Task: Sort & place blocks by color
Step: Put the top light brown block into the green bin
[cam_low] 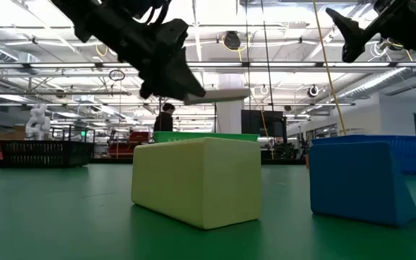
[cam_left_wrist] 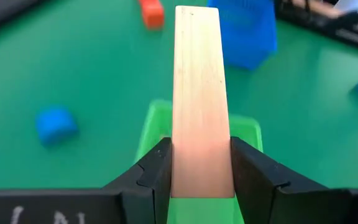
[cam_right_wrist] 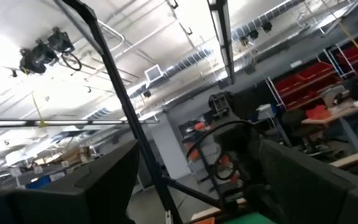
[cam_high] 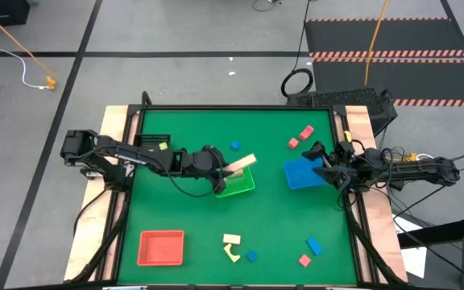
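Blocks lie mostly unsorted: the left gripper [cam_high: 230, 169] pinches a cream bar [cam_left_wrist: 199, 93] above the green tray [cam_high: 240, 184] at table centre. Red tray [cam_high: 161, 247] at seven o'clock looks empty; the blue tray [cam_high: 303, 172] at three o'clock shows nothing inside. Right gripper [cam_high: 325, 165] hovers there, fingers spread, empty. Pink cubes [cam_high: 300, 136] at one o'clock, blue and cream pieces [cam_high: 232, 246] at six remain, I reckon.

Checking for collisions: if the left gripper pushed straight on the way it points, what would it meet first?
Probably the green tray. The left gripper, shut on the cream bar above the green tray, aims toward it, though depth and height are unclear.
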